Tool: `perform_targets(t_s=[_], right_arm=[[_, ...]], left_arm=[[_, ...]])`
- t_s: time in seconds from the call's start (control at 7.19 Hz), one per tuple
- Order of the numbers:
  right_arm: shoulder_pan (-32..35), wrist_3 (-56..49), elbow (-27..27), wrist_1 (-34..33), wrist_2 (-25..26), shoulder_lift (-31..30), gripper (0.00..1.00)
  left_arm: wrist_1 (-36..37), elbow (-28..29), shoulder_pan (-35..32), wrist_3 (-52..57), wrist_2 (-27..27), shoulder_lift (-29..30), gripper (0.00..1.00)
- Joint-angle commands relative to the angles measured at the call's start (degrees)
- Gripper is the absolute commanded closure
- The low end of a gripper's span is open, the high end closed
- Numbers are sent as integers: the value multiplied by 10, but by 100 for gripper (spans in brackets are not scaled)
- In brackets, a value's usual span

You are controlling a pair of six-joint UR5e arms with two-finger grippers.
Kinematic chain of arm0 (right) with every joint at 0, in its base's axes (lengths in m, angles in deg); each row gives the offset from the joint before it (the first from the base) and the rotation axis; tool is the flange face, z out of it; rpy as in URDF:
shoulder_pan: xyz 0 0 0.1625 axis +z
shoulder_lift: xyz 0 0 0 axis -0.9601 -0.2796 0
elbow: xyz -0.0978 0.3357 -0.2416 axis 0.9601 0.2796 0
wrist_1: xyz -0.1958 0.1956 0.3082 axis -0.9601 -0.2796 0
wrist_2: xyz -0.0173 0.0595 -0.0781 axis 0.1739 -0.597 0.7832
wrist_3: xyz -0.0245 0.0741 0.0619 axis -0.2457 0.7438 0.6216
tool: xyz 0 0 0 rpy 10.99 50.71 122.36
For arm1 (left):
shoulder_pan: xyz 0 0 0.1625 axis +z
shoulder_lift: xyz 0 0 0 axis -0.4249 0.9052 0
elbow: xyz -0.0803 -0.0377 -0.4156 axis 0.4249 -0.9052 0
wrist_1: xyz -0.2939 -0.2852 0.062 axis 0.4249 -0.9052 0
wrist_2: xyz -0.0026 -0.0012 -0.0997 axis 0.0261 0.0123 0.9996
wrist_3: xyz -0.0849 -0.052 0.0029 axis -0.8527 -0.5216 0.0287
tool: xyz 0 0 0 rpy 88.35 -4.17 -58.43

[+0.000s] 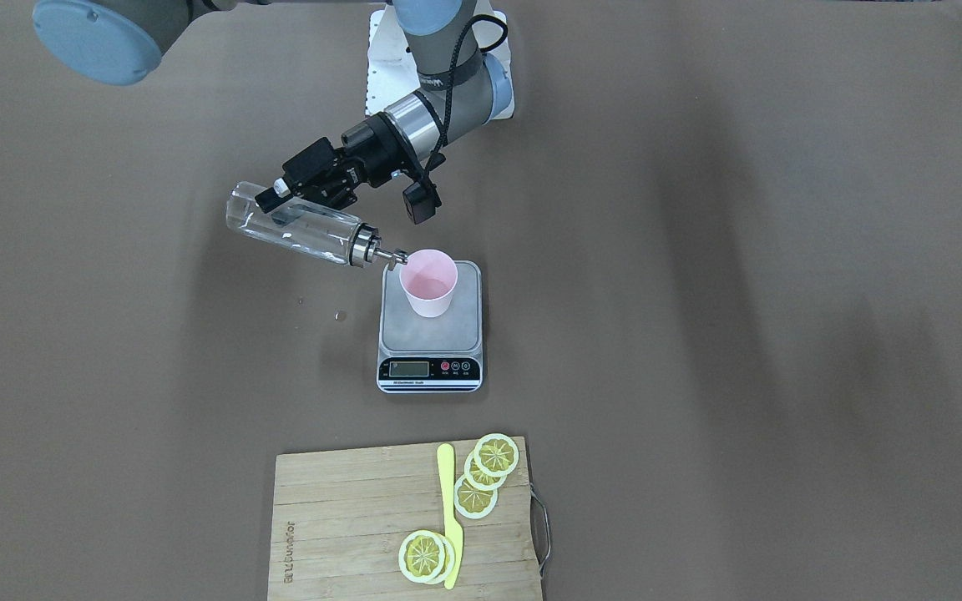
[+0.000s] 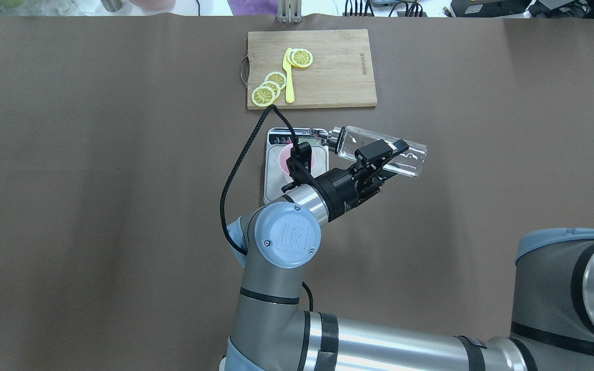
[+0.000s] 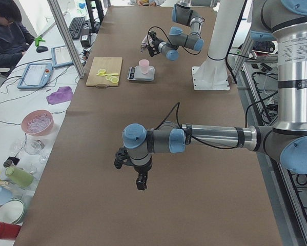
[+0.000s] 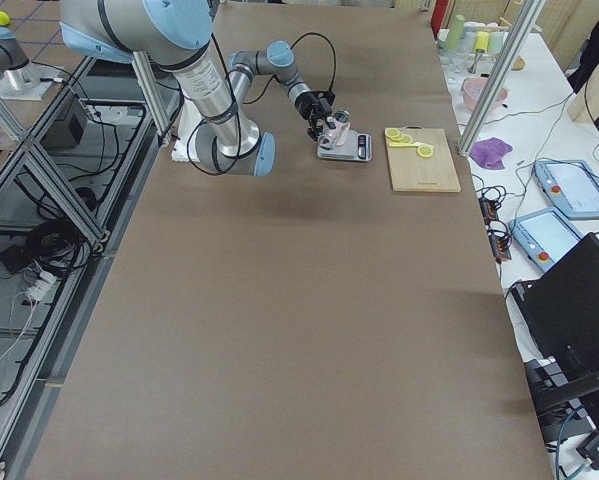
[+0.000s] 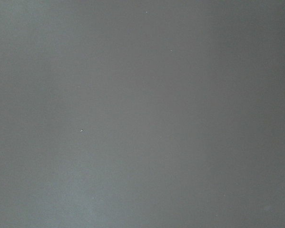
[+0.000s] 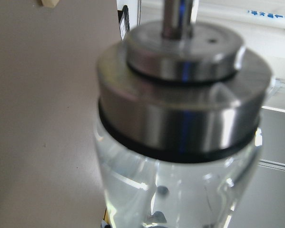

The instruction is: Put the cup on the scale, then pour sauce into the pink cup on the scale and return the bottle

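Steadiness: with right gripper (image 1: 285, 209) clamped on small clear glass bottle (image 1: 306, 229), hold silver spout (image 1: 385, 255) over pale pink tapered cup (image 1: 428, 282), tilt gradually.

My right arm (image 2: 359, 337) comes in low from my right side and folds at the elbow. The wrist turns back out to the right, so my right gripper (image 2: 385, 158) lies nearly level above the table (image 2: 70, 206). Its two fingers (image 2: 379, 148) are closed across the body of the bottle (image 1: 314, 232), one on each side, gripping it near the middle. My left arm (image 3: 209, 136) is well apart from that, stretched out level over the table in the left side view. Its wrist is bent so my left gripper (image 3: 146, 175) hangs pointing down, clear of the surface. From that view alone I cannot tell how its jaws stand.
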Motion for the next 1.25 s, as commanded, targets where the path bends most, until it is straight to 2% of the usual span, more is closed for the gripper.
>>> perform_targets(t_s=[0.0, 1.11], right_arm=[[-7, 11, 3, -16, 0, 0, 100], [-9, 29, 4, -39, 0, 0, 100]], left_arm=[[0, 0, 0, 0, 0, 0, 1], [0, -3, -1, 0, 0, -1, 1]])
